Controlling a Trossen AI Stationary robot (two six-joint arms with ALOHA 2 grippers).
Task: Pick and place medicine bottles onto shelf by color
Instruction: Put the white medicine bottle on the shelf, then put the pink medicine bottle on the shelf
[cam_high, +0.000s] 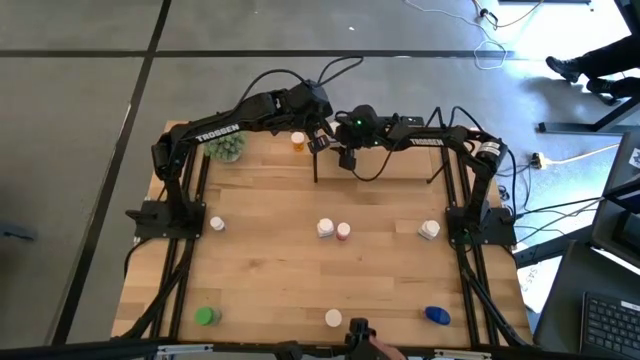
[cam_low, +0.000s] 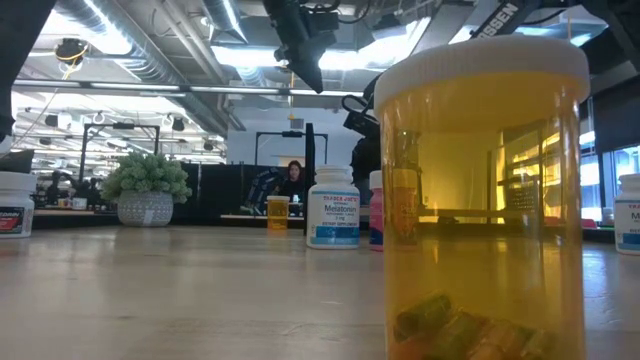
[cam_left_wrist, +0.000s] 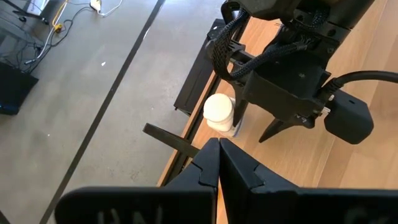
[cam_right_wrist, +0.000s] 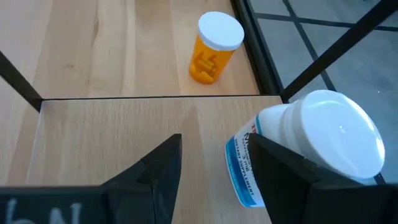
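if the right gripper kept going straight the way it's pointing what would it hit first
Probably the shelf board itself: the right gripper points down at bare wood, jaws open, with the white bottle just beside one finger. Depth is unclear, so that finger might brush the bottle first.

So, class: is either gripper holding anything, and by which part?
Nothing is held. The right gripper is open beside the white bottle on the shelf; the left gripper is shut, empty.

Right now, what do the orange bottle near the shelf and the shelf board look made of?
Orange bottle: translucent amber plastic, probably, since contents show through; its white cap looks smooth, opaque plastic. Shelf board: pale wood with visible grain, matte finish.
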